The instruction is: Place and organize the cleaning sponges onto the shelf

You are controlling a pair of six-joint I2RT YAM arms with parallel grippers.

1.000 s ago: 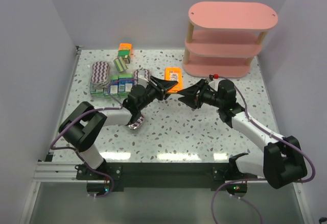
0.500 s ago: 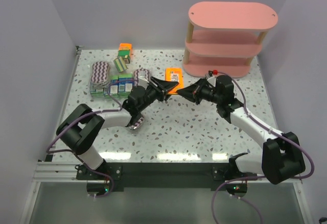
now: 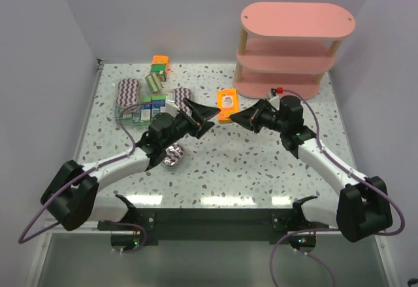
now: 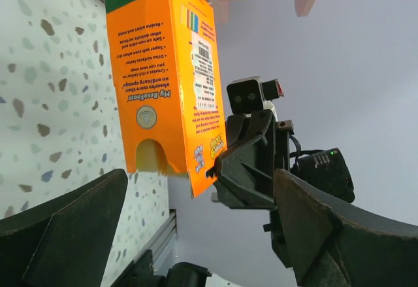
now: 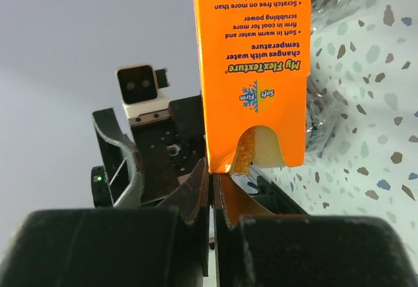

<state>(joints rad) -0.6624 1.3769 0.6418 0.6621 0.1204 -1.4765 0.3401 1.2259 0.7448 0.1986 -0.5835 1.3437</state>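
At the far left of the speckled white table [image 3: 261, 169] lies a cluster of packs: a purple-white zigzag oval sponge in clear wrap [image 3: 129, 92], small blue-green boxes [image 3: 149, 108], and farther back a small orange pack [image 3: 159, 60]. Another zigzag wrapped sponge [image 3: 174, 154] lies beside the left forearm. The left gripper [image 3: 210, 118] has its jaws spread wide and holds nothing. Just beyond its fingertips is the orange rectangular cardboard sponge pack [image 3: 226, 102]. The right gripper [image 5: 212, 169] has its jaws pressed nearly together, pinching that pack's thin edge near the cut-out. Behind, at the right, stands the pink 3-tier shelf with light wooden posts [image 3: 297, 45], all boards bare.
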